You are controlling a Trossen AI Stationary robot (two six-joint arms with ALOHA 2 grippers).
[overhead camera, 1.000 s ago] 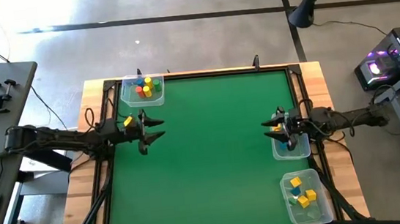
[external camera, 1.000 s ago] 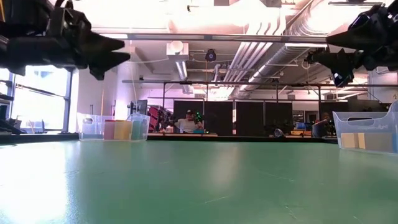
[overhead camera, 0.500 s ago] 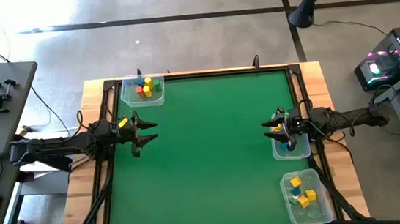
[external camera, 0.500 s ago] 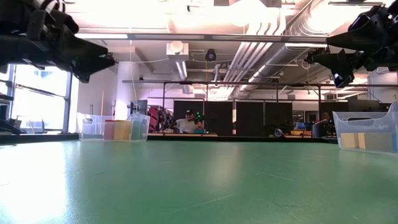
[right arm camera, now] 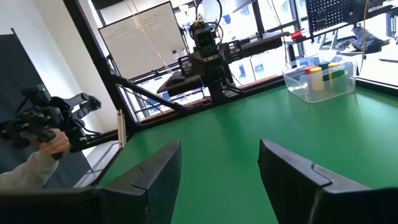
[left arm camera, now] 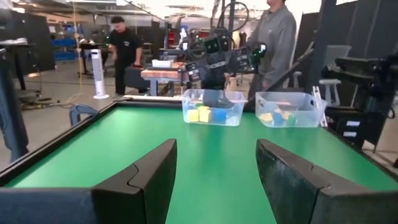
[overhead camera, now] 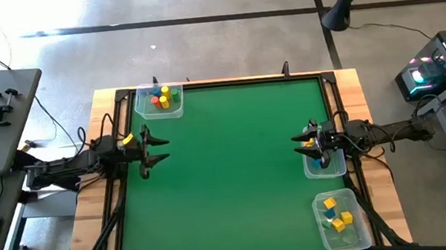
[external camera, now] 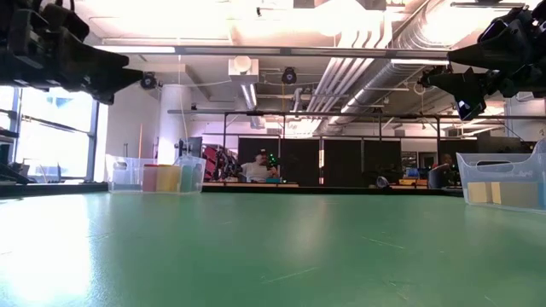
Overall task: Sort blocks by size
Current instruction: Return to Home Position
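Evidently the blocks (overhead camera: 161, 99) all lay inside three clear tubs (overhead camera: 143, 108): one at the tabletop's (overhead camera: 235, 165) far left corner, two along its right edge. Small, hard and light, they would likely slip unless pinched squarely across opposite flat faces. The left pincer (overhead camera: 158, 149) hung open and empty near the left edge, the right pincer (overhead camera: 301, 147) likewise over the middle tub (overhead camera: 339, 166).
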